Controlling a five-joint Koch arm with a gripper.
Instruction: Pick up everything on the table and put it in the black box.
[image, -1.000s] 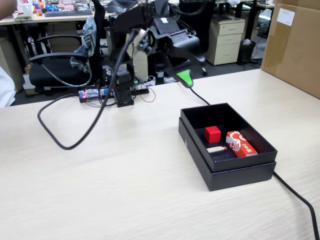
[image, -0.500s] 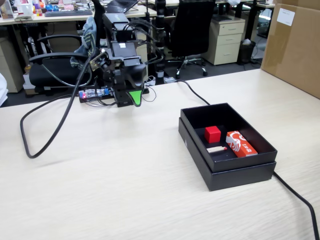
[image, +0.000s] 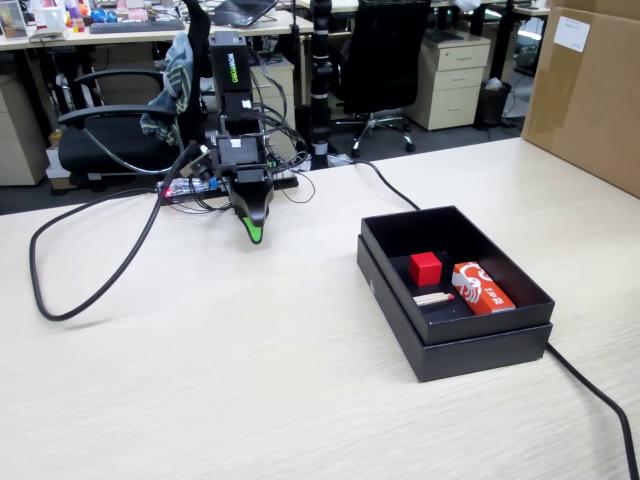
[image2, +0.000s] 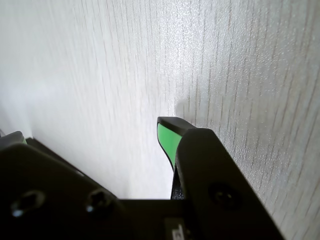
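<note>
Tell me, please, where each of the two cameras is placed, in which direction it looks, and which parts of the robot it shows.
Fixed view: stands off the table's near side, looking across the table at the black box holding the red cube; shows the whole arm and gripper.
Wrist view: rides on the wrist, looking down at bare tabletop; shows the gripper and its mount.
Shared: the green-tipped gripper and the pale wood-grain table.

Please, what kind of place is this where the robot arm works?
Most likely an open-plan office or lab. Behind the pale table stand black swivel chairs, a beige drawer cabinet and further desks with clutter. A tall brown carton sits on the table's right side in the fixed view.
</note>
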